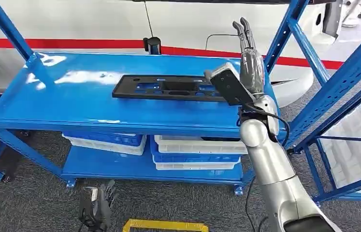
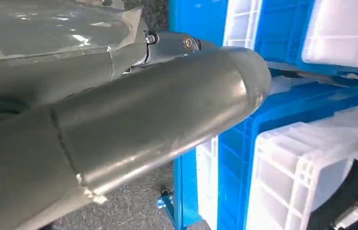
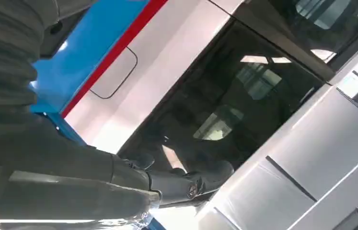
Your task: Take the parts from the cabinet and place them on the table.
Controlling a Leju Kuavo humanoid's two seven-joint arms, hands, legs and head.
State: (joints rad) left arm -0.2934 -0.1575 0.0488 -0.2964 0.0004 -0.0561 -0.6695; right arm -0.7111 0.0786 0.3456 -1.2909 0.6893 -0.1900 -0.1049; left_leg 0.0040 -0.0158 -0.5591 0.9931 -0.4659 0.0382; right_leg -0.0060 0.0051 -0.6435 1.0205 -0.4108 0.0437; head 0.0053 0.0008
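Top shelf [image 1: 72, 104]: bare blue surface left of and in front of the black part [image 1: 168, 88].
Right side: right hand [image 1: 251, 65] raised beside a slanted blue upright [image 1: 284, 36].
Lower shelf: blue and white bins [image 1: 195, 152] stand on part of it.

White and blue crates [image 1: 197, 152] stacked on lower shelf, yellow floor marking [image 1: 165, 225], red-striped white vehicle [image 1: 96, 24] behind

Right end of the black part [image 1: 168, 88] hidden behind the raised right hand [image 1: 250, 60]; lower-shelf crates [image 1: 195, 153] partly concealed beneath the upper shelf [image 1: 48, 106].
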